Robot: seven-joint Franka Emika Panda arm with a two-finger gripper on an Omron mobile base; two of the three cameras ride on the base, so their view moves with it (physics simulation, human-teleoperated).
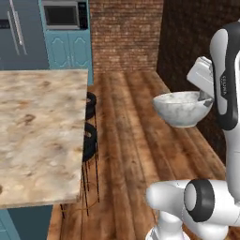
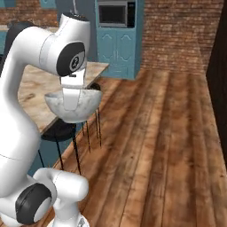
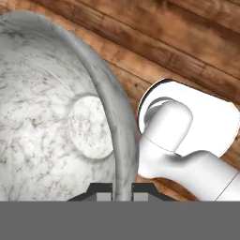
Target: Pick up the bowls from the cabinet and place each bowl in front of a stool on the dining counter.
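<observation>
Wooden floorboards (image 1: 126, 140) are lying under the marbled stone bowl (image 1: 180, 108), probably heavy, rigid and slick, hanging at centre right while the hand (image 3: 123, 190) is pinching its thin rim.

The dining counter (image 1: 37, 136) top lies bare up to its right edge. Two black stools (image 1: 90, 136) stand tight against that edge, and open wooden floor (image 1: 136, 136) spreads beyond them.
</observation>
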